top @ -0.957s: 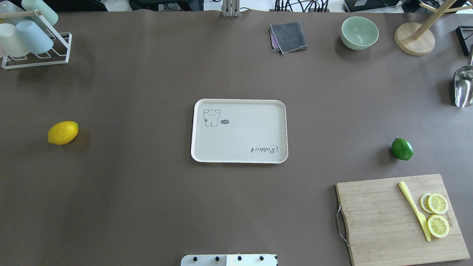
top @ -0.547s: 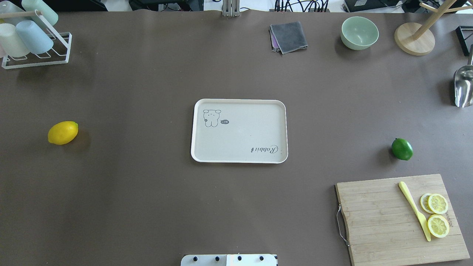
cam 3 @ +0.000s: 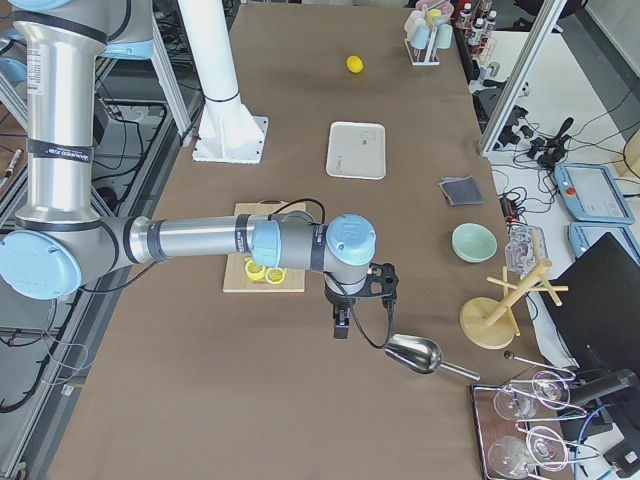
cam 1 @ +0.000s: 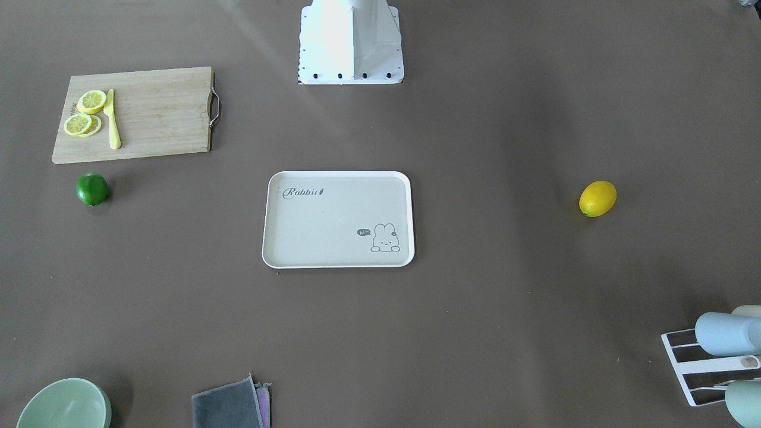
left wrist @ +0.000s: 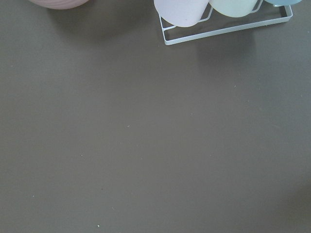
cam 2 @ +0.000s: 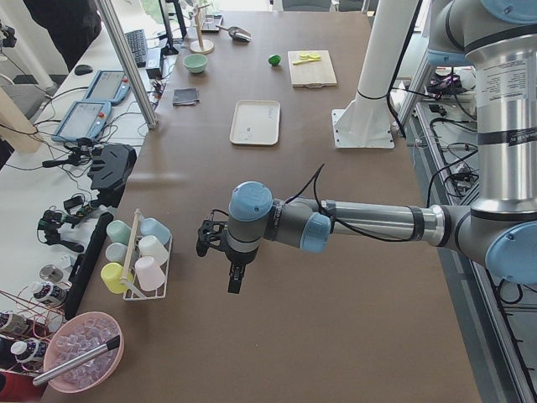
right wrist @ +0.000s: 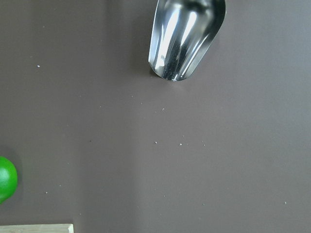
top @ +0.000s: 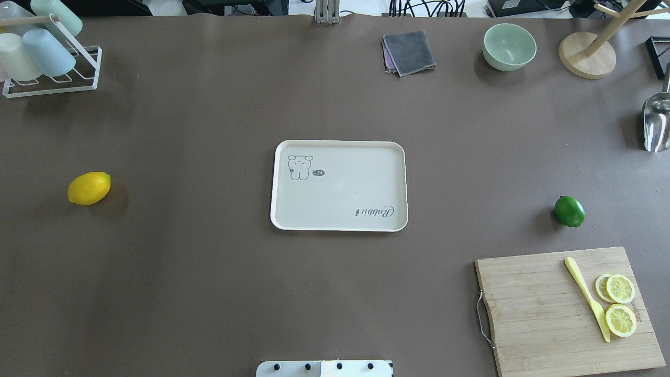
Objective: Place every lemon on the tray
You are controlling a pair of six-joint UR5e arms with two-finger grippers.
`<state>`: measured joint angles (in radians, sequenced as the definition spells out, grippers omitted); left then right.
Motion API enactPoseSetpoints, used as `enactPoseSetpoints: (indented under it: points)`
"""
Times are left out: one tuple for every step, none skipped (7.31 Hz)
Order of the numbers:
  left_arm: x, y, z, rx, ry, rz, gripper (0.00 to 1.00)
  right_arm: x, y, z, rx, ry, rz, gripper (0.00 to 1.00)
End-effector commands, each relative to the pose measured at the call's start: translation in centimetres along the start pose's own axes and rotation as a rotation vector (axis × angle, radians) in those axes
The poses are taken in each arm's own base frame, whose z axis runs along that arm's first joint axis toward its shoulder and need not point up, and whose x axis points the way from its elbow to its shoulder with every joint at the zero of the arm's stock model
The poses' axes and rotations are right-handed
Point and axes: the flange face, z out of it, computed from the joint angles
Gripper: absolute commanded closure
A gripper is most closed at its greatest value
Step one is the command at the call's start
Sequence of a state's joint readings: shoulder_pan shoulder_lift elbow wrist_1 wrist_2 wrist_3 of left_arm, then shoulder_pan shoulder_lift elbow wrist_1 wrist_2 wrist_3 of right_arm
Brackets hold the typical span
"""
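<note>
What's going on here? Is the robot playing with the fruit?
No lemon has been picked up yet. The yellow lemon and the green lemon lie on the table, one on each side of the tray, which holds nothing. The left claw hangs near the cup rack, the right claw near the metal scoop.

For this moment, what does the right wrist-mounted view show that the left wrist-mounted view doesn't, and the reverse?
Only the right wrist-mounted view shows the metal scoop, an edge of the green lemon and a corner of the cutting board. Only the left wrist-mounted view shows the white cup rack with cups and the rim of a pink bowl. Both show mostly bare brown table.
</note>
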<state>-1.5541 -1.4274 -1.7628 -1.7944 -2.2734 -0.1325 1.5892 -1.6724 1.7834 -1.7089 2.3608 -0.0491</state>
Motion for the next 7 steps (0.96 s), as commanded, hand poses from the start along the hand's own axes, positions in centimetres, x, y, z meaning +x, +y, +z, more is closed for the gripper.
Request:
enactPoseSetpoints:
  points:
    - [0.2, -0.2, -0.2, 0.004, 0.001, 0.004, 0.02, -0.3, -0.2, -0.2, 0.006, -0.001, -0.006, 0.0]
    - [0.3, -0.5, -0.3, 0.009, 0.001, 0.008, 0.02, -0.3, -0.2, -0.3, 0.007, -0.001, -0.007, 0.0]
    - [0.4, -0.6, -0.4, 0.011, 0.002, 0.01, 0.02, -0.4, -0.3, -0.4, 0.009, -0.001, -0.009, 0.0]
    - [0.6, -0.6, -0.6, 0.016, 0.004, 0.014, 0.02, -0.5, -0.3, -0.5, 0.01, -0.003, -0.01, 0.0]
    - [1.0, -0.8, -0.9, 0.022, 0.011, 0.025, 0.02, -0.9, -0.5, -0.9, 0.02, -0.004, -0.022, 0.0]
    - [1.7, -1.2, -1.2, 0.029, 0.035, 0.035, 0.02, -1.8, -0.9, -2.0, 0.042, 0.014, -0.043, 0.0]
    - [2.3, -1.3, -1.3, 0.029, 0.062, 0.043, 0.02, -3.8, -1.1, -3.4, 0.07, 0.008, -0.079, 0.0]
